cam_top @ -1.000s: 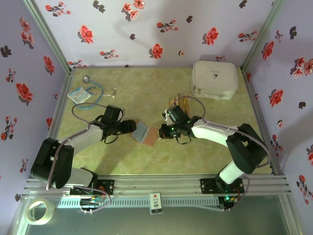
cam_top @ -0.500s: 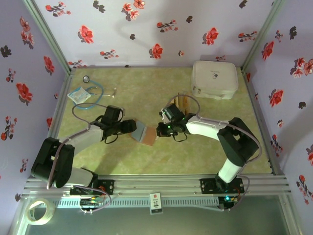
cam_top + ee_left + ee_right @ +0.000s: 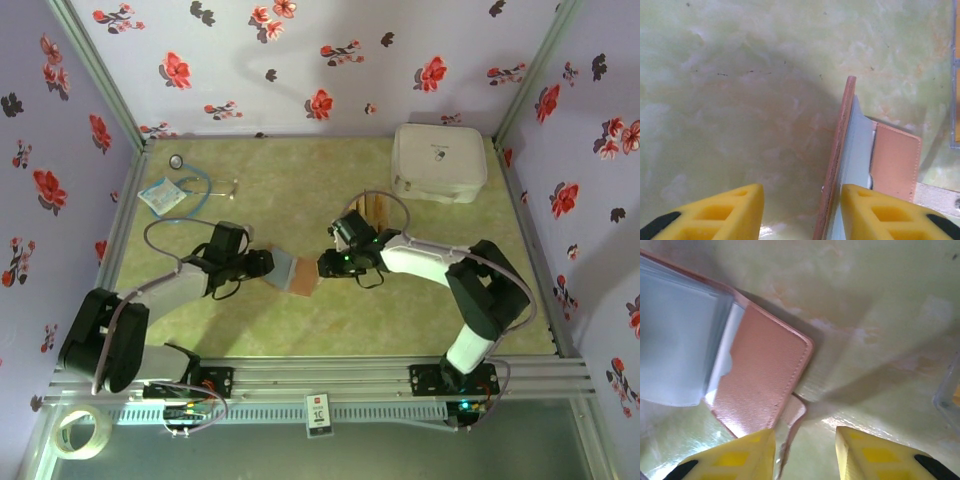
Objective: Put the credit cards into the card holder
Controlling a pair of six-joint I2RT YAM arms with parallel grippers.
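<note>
The small reddish-brown leather card holder (image 3: 297, 272) lies open, the left claw (image 3: 801, 200) spread around its raised flap, the right claw (image 3: 805, 440) spread at its edge.

I saw the card holder (image 3: 765, 385) as fine-grained, faintly shiny leather-like material with clear, glossy plastic sleeves (image 3: 680, 350). The table (image 3: 740, 100) looked smooth, polished and marbled.

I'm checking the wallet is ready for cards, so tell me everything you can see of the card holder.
The card holder is a small reddish-brown, leather-like wallet lying open near the middle of the green table. Clear plastic sleeves show inside, and a small tab sticks out from one edge. One cover stands tilted up between the open jaws of the left gripper.
</note>
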